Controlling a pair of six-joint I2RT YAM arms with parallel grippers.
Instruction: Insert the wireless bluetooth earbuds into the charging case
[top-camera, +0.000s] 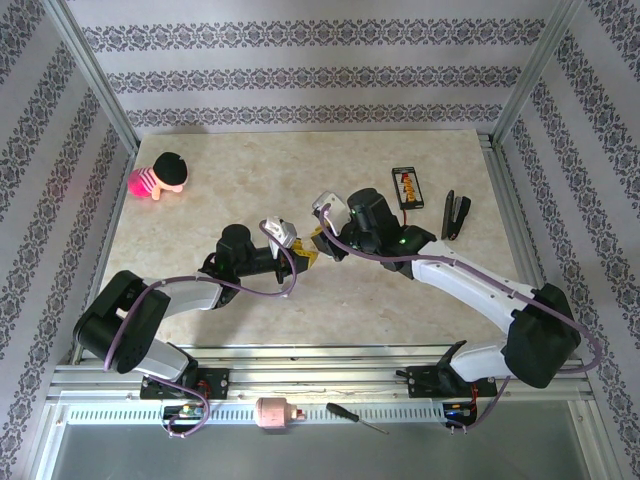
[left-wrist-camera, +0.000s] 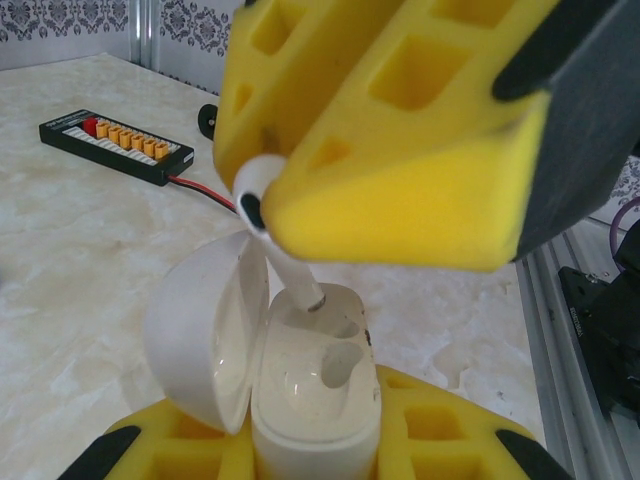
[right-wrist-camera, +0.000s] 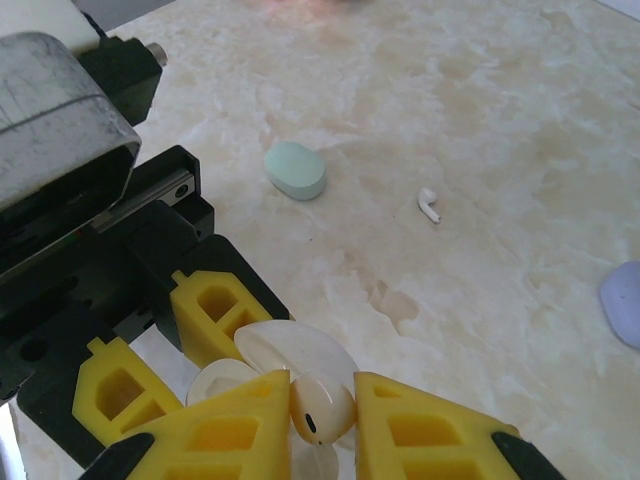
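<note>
The white charging case (left-wrist-camera: 315, 395) stands upright between the yellow fingers of my left gripper (left-wrist-camera: 315, 445), which is shut on it; its lid (left-wrist-camera: 200, 340) hangs open to the left. My right gripper (right-wrist-camera: 322, 412) is shut on a white earbud (right-wrist-camera: 325, 400). In the left wrist view that earbud (left-wrist-camera: 262, 190) hangs under the right gripper's yellow fingers (left-wrist-camera: 400, 130), and its stem tip rests at the mouth of the case's far slot; the near slot is empty. The two grippers (top-camera: 312, 252) meet at the table's middle. A second white earbud (right-wrist-camera: 429, 205) lies loose on the table.
A pale green case (right-wrist-camera: 295, 170) lies shut beyond the grippers, and a lavender case (right-wrist-camera: 625, 300) is at the right edge. A black connector board (top-camera: 405, 185), a black clip (top-camera: 455, 213) and a pink doll (top-camera: 160, 177) sit further back.
</note>
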